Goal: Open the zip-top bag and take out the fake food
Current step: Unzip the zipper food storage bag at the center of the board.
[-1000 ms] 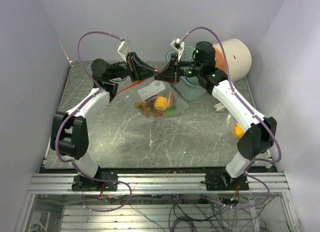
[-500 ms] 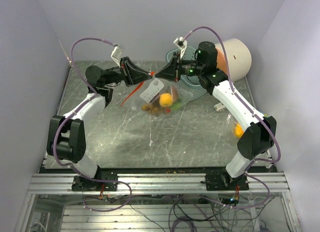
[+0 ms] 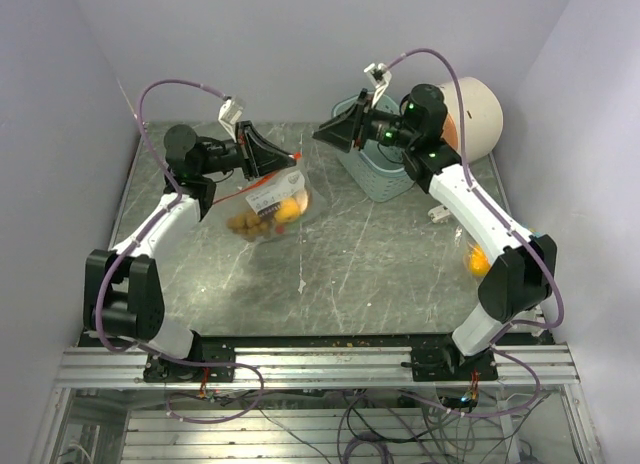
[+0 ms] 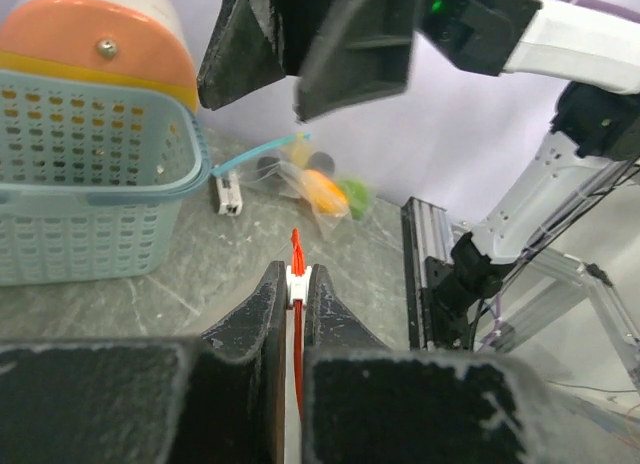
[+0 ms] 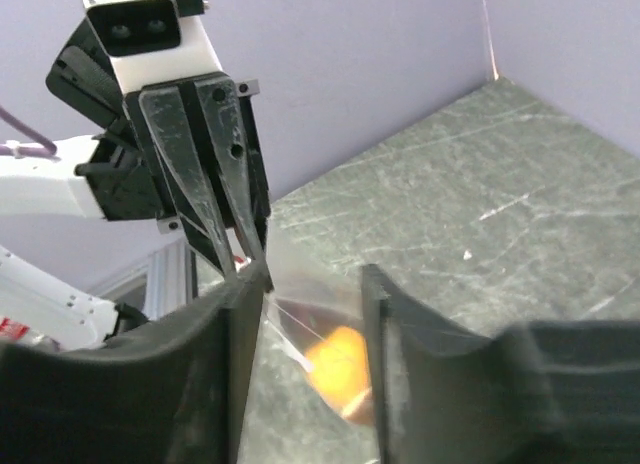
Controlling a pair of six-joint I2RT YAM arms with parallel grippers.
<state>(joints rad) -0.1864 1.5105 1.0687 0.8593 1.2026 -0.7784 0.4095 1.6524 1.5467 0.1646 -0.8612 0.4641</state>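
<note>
Fake food (image 3: 287,211), an orange piece and a brown cluster, sits bunched at the bottom of the clear zip-top bag (image 3: 262,206). The bag hangs over the far left of the table (image 3: 380,254). Its white label (image 3: 274,190) carries print too small to read. The left pincer (image 4: 296,269) is clamped tight on the bag's red-and-white zip strip. The right pincer (image 5: 310,284) stands just beside it with its jaws apart, gripping nothing. Behind it is a pale blue perforated basket (image 3: 385,179), contents unclear, then the cream cylinder (image 3: 475,104). A second small bag (image 4: 320,184) of orange and green pieces lies by the right arm.
</note>
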